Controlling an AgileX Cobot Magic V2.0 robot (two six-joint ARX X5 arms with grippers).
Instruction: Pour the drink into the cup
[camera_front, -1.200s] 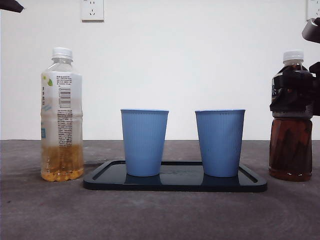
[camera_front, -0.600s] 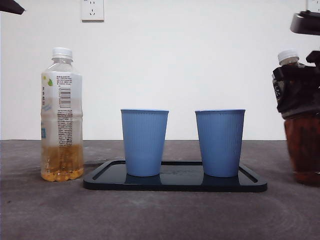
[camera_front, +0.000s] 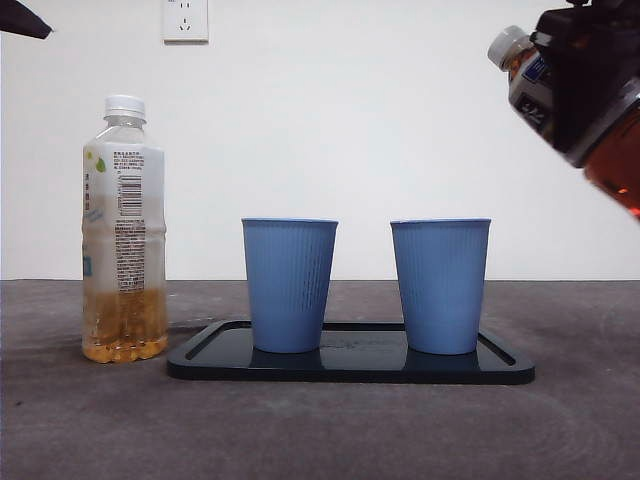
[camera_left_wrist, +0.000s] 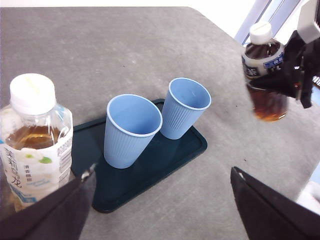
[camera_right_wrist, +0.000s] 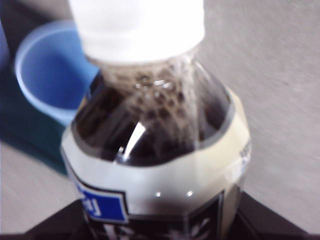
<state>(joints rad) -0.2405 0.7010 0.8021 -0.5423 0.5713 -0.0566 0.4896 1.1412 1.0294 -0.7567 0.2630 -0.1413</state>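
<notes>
Matte black left pincer with broad, wedge-shaped jaws

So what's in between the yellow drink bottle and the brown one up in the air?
In the front view, two blue cups on a dark tray stand between the yellow bottle and the lifted brown bottle.

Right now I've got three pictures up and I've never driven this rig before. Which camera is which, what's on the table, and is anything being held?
It is a robot with two arms, each ending in a black two-jaw gripper. One picture looks level across the table; the other two come from cameras on the wrists.

On the table sits a dark tray carrying two blue cups, both upright. A light tea bottle stands beside the tray, capped.

The right gripper holds a dark tea bottle in the air, tilted toward the cups, its white cap on. The left gripper is open, holding nothing, near the light tea bottle.
</notes>
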